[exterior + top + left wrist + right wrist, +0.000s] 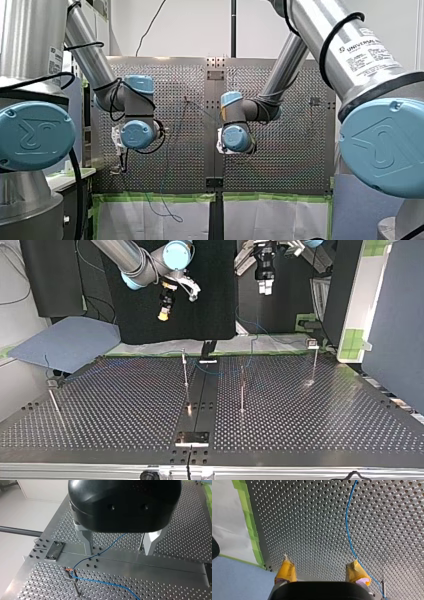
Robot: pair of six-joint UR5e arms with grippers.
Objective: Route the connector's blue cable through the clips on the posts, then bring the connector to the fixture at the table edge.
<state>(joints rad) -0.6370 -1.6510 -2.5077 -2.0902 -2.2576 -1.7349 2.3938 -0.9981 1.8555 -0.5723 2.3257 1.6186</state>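
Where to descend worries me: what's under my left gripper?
The perforated table and the blue cable crossing between the open fingers of the left gripper. Its black housing hides the table beyond.

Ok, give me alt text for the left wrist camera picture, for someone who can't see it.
My left arm's black gripper hangs open over the perforated metal table, its two metal fingers holding nothing. Below it, a thin blue cable crosses the table and runs to a small orange clip atop a thin metal post.

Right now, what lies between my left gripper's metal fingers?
Left wrist view: a thin blue cable crossing the perforated metal table, beyond the open fingers.
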